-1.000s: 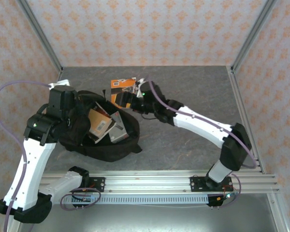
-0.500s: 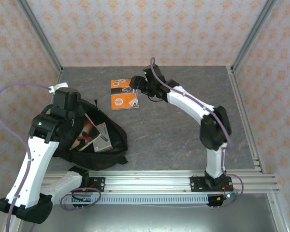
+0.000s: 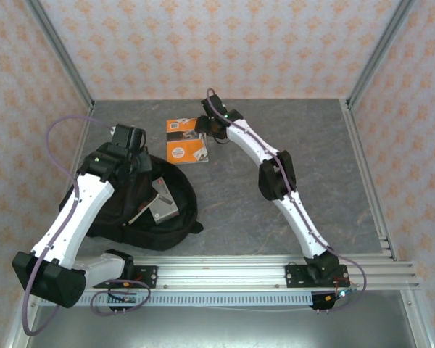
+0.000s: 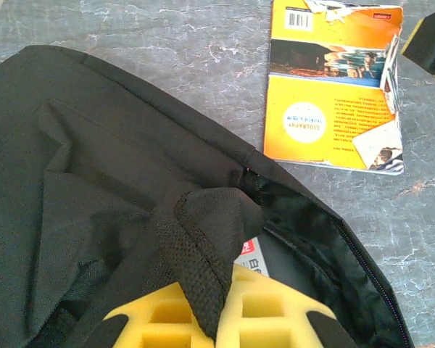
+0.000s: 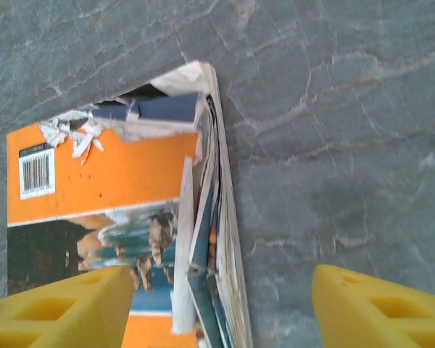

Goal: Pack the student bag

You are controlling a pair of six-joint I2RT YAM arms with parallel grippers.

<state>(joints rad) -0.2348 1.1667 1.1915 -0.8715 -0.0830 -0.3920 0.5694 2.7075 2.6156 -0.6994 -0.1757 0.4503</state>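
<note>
— Patterned walls (image 3: 203, 51) are seen on three sides, and a grey marbled desk (image 3: 326, 145) is laid out between them. Where is the student bag (image 3: 148, 235) to be found?
— It is set on the near left of the desk, lying flat with its mouth turned upward. Several books (image 3: 163, 210) are seen tucked inside it.
— Then part of the packing may be judged done?
— So it is judged. One item is left outside: an orange book (image 3: 186, 141) with a torn far edge, laid flat just beyond the bag and apart from it.
— How are the left fingers (image 4: 130, 319) placed?
— They are clamped together on a black mesh strap (image 4: 196, 283) at the bag's far rim, by which the mouth appears to be held open.
— And the right fingers (image 5: 58, 304)?
— They are held apart, one over the orange cover and the other over bare desk, so that the book's page edge is straddled. Whether the book is touched cannot be told.
— What is left, then?
— The orange book is yet to be gripped, carried across and put in, and the zip (image 4: 355, 254) is not yet drawn shut.
</note>
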